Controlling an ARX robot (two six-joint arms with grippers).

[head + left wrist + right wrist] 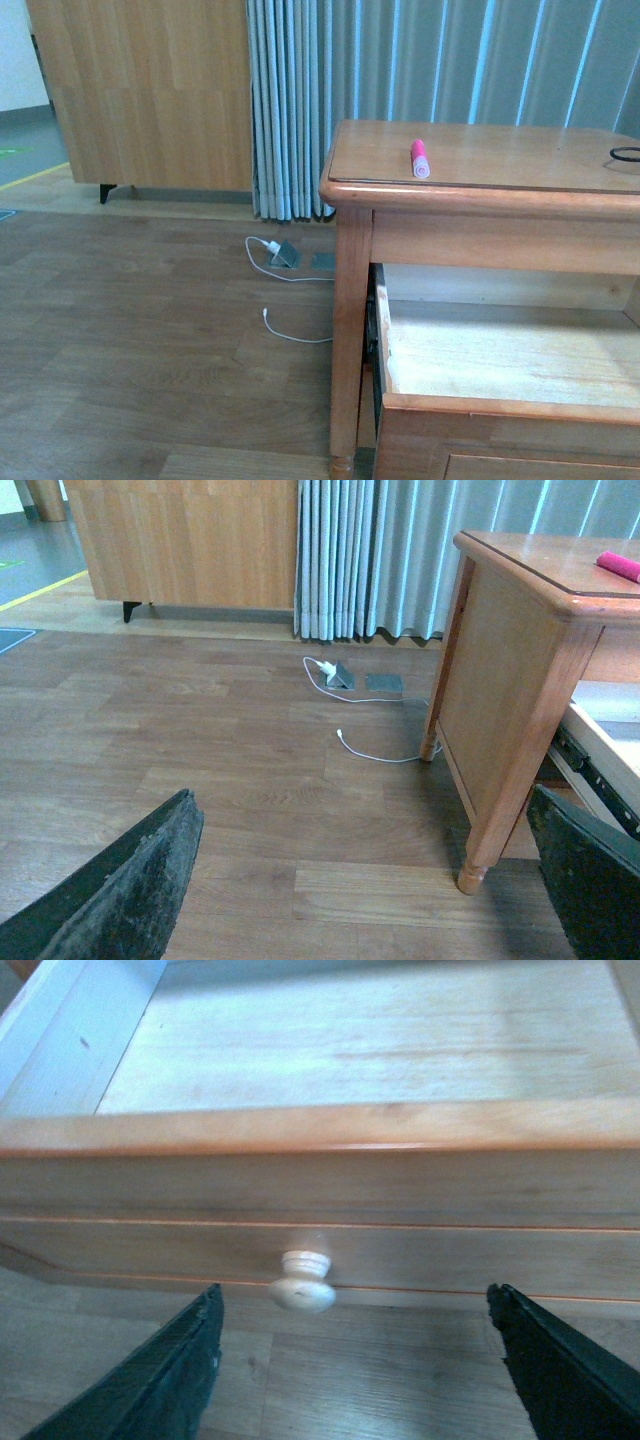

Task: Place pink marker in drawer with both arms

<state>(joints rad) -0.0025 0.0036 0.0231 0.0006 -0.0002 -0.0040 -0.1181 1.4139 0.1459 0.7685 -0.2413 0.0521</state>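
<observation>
The pink marker (420, 159) lies on top of the wooden bedside table (500, 190), its paler cap toward me; its end also shows in the left wrist view (620, 566). The drawer (500, 405) under the top stands pulled out, its pale inside bare. In the right wrist view the drawer front (320, 1185) and its round pale knob (303, 1282) are close ahead. My right gripper (365, 1360) is open and empty just in front of the knob, not touching it. My left gripper (370, 880) is open and empty over the floor, left of the table's leg (500, 810). Neither arm shows in the front view.
A white cable (290, 335) and a grey charger (285, 255) lie on the wood floor left of the table. A grey pleated curtain (450, 60) hangs behind, with a wooden cabinet (150, 90) at the back left. A black ring (626, 154) lies on the table's right edge.
</observation>
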